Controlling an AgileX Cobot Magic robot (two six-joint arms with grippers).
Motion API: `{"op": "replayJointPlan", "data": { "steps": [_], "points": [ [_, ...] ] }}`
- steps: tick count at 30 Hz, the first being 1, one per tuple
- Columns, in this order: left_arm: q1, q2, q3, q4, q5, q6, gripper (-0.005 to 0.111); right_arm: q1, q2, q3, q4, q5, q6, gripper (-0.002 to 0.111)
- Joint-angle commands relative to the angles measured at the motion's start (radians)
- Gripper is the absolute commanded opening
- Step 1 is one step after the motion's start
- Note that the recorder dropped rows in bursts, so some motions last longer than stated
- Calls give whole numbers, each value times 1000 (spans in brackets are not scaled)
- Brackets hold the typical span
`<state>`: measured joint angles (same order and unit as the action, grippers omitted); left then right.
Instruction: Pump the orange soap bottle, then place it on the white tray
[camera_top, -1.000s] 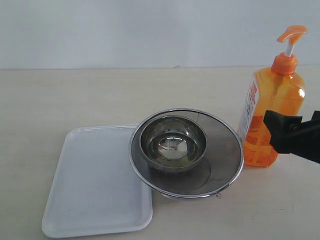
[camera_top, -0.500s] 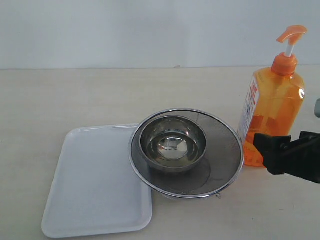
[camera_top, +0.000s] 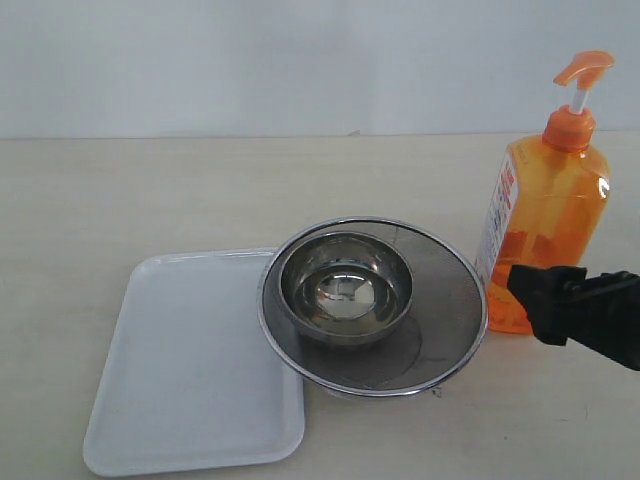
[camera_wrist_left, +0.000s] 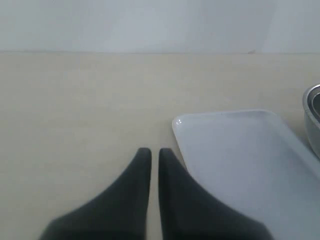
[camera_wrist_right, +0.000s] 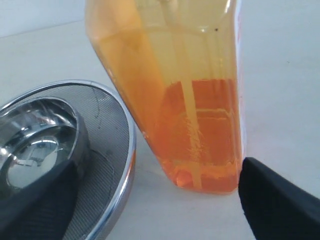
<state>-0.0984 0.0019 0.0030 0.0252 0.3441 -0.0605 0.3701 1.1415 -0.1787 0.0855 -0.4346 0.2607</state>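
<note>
The orange soap bottle (camera_top: 545, 205) stands upright at the table's right side, its pump head (camera_top: 582, 68) raised on the white stem. My right gripper (camera_top: 556, 300) hovers low in front of the bottle's base, open. In the right wrist view the bottle (camera_wrist_right: 190, 100) fills the space ahead, and the right gripper (camera_wrist_right: 157, 172) has its black fingers (camera_wrist_right: 280, 205) spread wider than the bottle and not touching it. The white tray (camera_top: 190, 370) lies at the left. Beside the tray's corner (camera_wrist_left: 240, 155), my left gripper (camera_wrist_left: 155, 152) is shut and holds nothing; the exterior view does not show it.
A round steel mesh strainer (camera_top: 445, 300) with a steel bowl (camera_top: 345, 285) inside it sits between the tray and the bottle, overlapping the tray's right edge. Its rim (camera_wrist_right: 127, 150) is close beside the bottle's base.
The right gripper dropped lower and slid left in front of the bottle's base, then held nearly still. The bottle, strainer and tray stayed in place.
</note>
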Motion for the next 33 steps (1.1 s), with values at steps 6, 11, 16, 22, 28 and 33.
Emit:
{"op": "replayJointPlan", "data": {
  "steps": [6,11,16,22,28,33],
  "points": [
    [-5,-2,-3,-3,-3,2,5,-2,-3,6,-11,10,-8,78],
    [-5,-2,-3,29,-6,31,5,-2,-3,6,-14,12,-13,78],
    [-5,-2,-3,127,-47,91,5,-2,-3,6,-14,12,-15,78],
    [-5,-2,-3,95,-303,52,5,-2,-3,6,-14,12,-15,78],
    [-5,-2,-3,95,-355,52,5,-2,-3,6,-14,17,-41,78],
    [-5,-2,-3,95,-351,52,5,-2,-3,6,-14,21,-41,78]
  ]
}}
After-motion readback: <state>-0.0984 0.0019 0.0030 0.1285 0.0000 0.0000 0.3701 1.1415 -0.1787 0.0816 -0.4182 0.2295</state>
